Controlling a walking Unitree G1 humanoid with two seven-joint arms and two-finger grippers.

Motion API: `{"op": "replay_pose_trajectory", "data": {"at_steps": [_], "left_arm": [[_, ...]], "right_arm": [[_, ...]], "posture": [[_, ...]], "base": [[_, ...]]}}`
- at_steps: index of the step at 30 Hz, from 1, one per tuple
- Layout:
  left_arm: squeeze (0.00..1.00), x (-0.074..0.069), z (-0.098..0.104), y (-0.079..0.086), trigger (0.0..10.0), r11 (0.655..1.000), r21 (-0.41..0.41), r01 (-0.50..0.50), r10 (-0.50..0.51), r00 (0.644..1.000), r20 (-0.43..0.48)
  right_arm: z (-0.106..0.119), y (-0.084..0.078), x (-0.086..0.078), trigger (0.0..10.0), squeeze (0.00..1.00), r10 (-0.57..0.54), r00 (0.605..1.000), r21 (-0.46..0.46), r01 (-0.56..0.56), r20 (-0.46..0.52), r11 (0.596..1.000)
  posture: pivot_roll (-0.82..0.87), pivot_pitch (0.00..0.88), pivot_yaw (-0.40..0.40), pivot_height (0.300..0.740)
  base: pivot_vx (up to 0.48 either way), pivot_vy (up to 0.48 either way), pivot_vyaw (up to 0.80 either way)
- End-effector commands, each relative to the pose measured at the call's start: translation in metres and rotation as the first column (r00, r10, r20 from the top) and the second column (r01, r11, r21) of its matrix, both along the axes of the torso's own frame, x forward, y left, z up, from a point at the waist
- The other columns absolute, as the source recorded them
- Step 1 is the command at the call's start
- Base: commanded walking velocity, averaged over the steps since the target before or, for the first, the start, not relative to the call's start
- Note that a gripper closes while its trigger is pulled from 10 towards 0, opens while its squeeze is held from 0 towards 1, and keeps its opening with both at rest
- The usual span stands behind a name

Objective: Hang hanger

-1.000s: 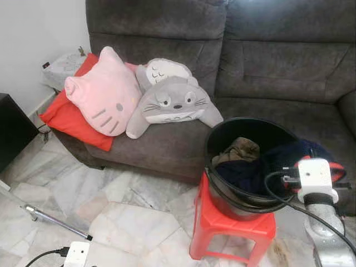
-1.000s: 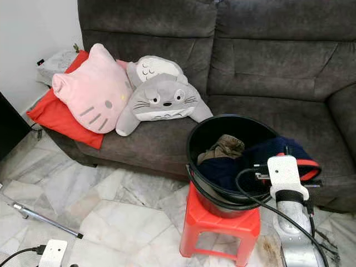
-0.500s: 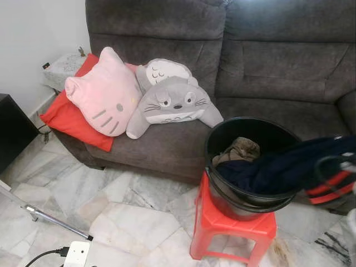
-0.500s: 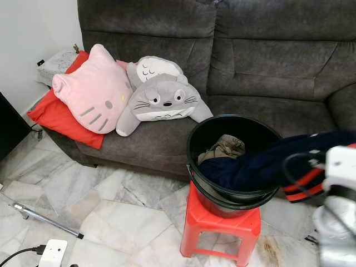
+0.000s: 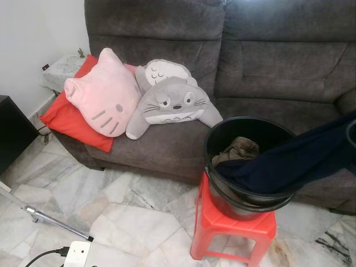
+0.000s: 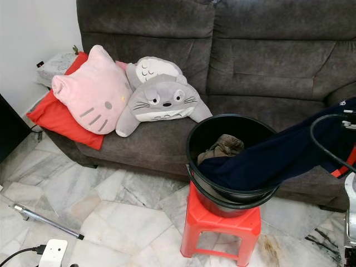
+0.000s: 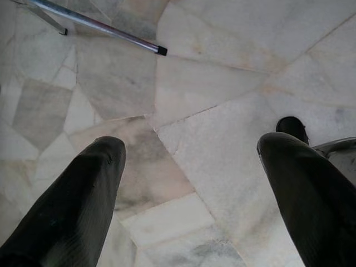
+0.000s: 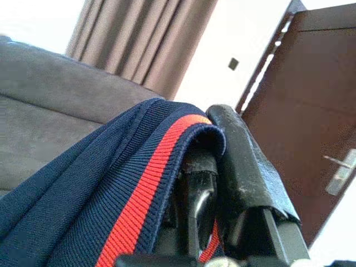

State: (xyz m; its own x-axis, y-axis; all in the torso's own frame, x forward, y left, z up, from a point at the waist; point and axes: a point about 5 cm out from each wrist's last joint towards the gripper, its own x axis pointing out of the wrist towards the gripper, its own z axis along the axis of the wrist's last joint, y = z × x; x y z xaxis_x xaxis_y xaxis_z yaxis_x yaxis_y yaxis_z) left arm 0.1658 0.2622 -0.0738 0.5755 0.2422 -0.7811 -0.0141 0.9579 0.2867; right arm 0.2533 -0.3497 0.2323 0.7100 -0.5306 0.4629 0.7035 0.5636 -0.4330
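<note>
I held navy garment [image 6: 278,156] clamped in right gripper [image 8: 208,167], stretched from bucket [image 6: 196,146]. Left gripper [image 7: 189,183] fingers apart, idle.

Ribbed knit garment [image 8: 83,200]; glossy plastic bucket [image 6: 196,146]; polished marble floor [image 7: 222,72].

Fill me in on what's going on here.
The robot's right gripper is shut on a navy garment with a red stripe, which stretches from the black bucket on the red stool up toward the right. One end lies inside the bucket beside a brown piece of clothing. The left gripper hangs open over the marble floor. Cushions lie on the grey sofa behind.
</note>
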Motion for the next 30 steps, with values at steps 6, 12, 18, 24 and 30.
{"op": "replay_pose_trajectory", "data": {"at_steps": [6, 12, 18, 24, 30], "left_arm": [[0.0, -0.004, -0.001, 0.002, 10.0, 1.0, 0.013, 0.001, -0.001, 1.0, -0.014], [0.0, -0.004, -0.001, 0.003, 10.0, 1.0, 0.013, 0.003, -0.003, 1.0, -0.014], [0.0, -0.004, -0.001, 0.003, 10.0, 1.0, 0.014, 0.002, -0.002, 1.0, -0.014], [0.0, -0.004, -0.001, 0.003, 10.0, 1.0, 0.015, 0.003, -0.003, 1.0, -0.015], [0.0, -0.004, -0.001, 0.003, 10.0, 1.0, 0.015, 0.005, -0.005, 1.0, -0.015]], "right_arm": [[-0.039, 0.03, 0.0, 0.0, 0.0, 0.106, 0.987, 0.099, -0.094, -0.12, 0.991], [-0.073, 0.047, -0.009, 0.0, 0.0, 0.144, 0.965, 0.181, -0.104, -0.22, 0.978], [-0.087, 0.058, -0.013, 0.0, 0.0, 0.173, 0.947, 0.208, -0.118, -0.27, 0.971], [-0.077, 0.052, -0.021, 0.0, 0.0, 0.11, 0.964, 0.161, -0.073, -0.242, 0.984], [-0.04, 0.022, -0.031, 0.0, 0.0, -0.03, 0.991, 0.063, 0.038, -0.131, 0.997]], "posture": [[-0.27, 0.032, 0.077, 0.74], [-0.26, 0.031, 0.071, 0.74], [-0.26, 0.029, 0.069, 0.74], [-0.26, 0.03, 0.071, 0.74], [-0.28, 0.03, 0.076, 0.74]], "base": [[0.0, 0.0, 0.0], [0.0, 0.0, 0.0], [0.0, 0.0, 0.0], [0.0, 0.0, 0.0], [0.0, 0.0, 0.0]]}}
